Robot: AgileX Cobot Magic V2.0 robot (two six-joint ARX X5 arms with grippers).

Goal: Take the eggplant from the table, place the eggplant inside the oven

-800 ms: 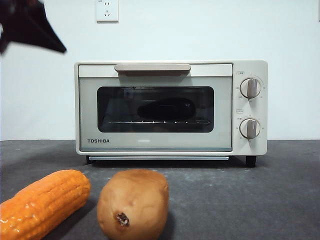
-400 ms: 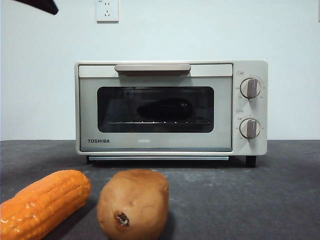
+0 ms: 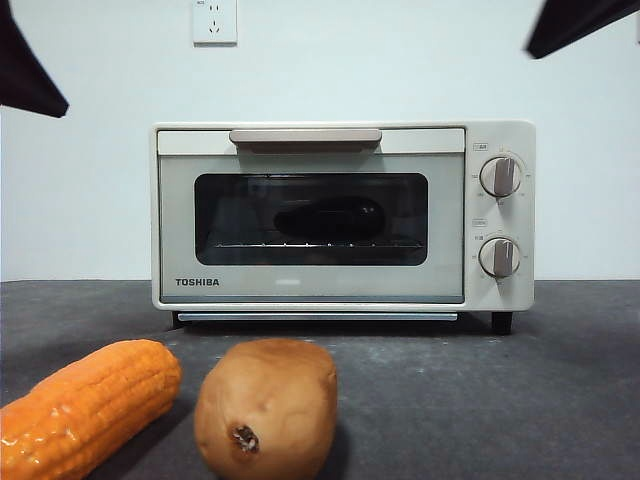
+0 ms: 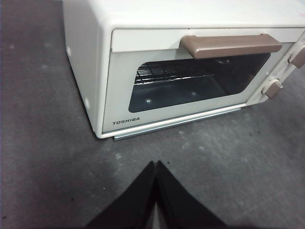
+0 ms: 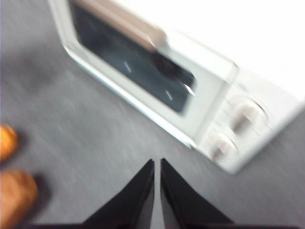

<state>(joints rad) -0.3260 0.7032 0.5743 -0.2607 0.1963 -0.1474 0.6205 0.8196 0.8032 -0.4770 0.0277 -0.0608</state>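
At the upper left of the front view, the left hand (image 3: 30,70) hangs clear; in its wrist view its jaws meet, holding nothing. In the frame's middle, the glossy dark purple eggplant (image 3: 330,219) lies on the rack behind the shut glass door of the cream-white boxy Toshiba oven (image 3: 310,290), which stands on the dark grey desk (image 3: 480,400). At the upper right, the right hand (image 3: 580,25) comes down, jaws nearly touching, empty. The task looks finished.

Both grippers' fingers (image 4: 143,198) (image 5: 178,195) are matte black, tapering to slim points, smooth and without any markings.
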